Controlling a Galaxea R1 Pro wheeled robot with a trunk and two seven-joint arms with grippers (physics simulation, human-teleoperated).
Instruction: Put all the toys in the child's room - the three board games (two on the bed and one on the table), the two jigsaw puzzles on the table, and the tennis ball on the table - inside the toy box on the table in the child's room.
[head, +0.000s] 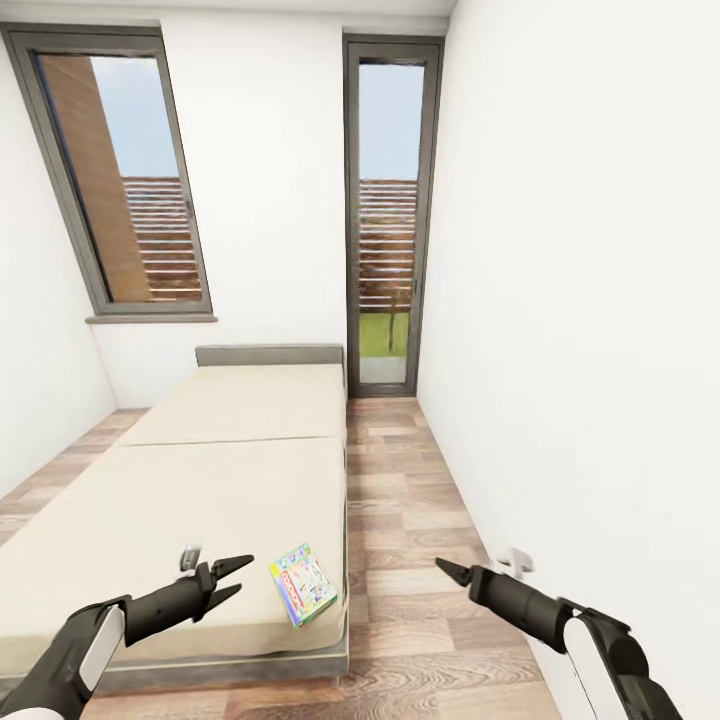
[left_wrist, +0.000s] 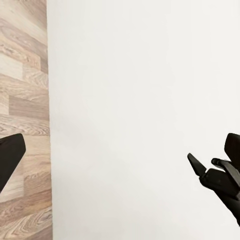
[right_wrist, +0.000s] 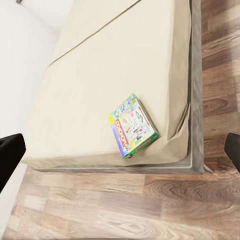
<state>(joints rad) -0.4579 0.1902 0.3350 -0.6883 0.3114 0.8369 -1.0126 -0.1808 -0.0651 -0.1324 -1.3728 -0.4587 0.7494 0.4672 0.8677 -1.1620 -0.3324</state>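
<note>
My left jaws (head: 236, 580) stand open and empty above the near part of the bed (head: 200, 480); my right jaws (head: 447, 569) hang over the wood plank floor (head: 400, 520), and they are parted too. One board game (head: 302, 584), a flat multicoloured box, lies on the bed near its corner by the floor, just beside my left jaws and between my two arms. A thin seam crosses the mattress farther off. Beyond the bed stand a white wall, a window (head: 120, 180) and a tall glass door (head: 388, 220).
</note>
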